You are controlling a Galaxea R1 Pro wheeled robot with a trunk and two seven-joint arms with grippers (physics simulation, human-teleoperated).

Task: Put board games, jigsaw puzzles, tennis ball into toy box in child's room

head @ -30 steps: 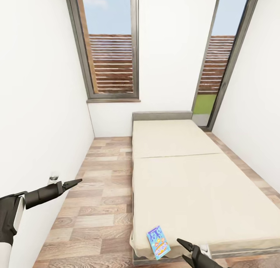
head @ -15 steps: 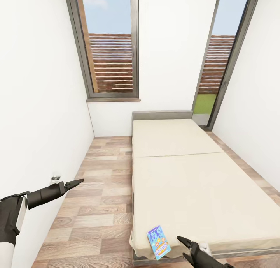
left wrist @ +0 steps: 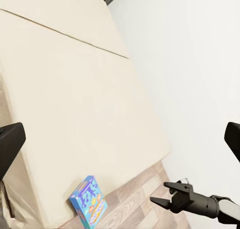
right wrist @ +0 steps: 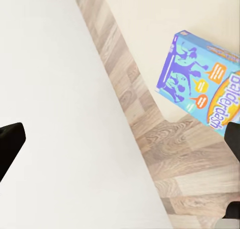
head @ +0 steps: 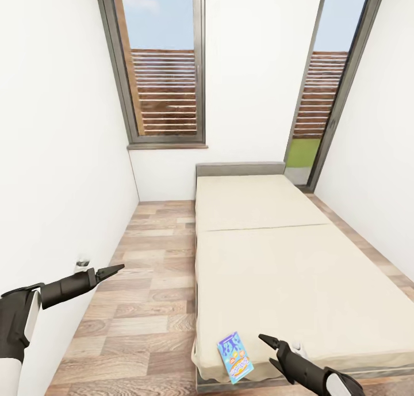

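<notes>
- Your left arm sticks out low over the floor [head: 149, 304], pointing toward the bed [head: 287, 269]. Its tool [head: 110, 271] looks like one pointed tip in the head view, but the left wrist view has its fingers at opposite edges, so it's spread wide and holding nothing.
- Your right arm comes in low at the foot of the bed, with the right tool [head: 271, 350] angled up and left. Its two tips are clearly parted and nothing's between them.
- The blue board game [head: 234, 357] lies flat on the near left corner of the mattress, right at the foot edge and just left of your right tool. They're close but not touching.
- In the right wrist view the game [right wrist: 202, 84] sits partly over the bed edge with floor planks below it.
- The rest of the mattress is bare beige, in two sections, up to the grey headboard [head: 240, 170].
- There's a wide strip of floor between the bed and the left wall [head: 57, 154]. Right side's much tighter.
</notes>
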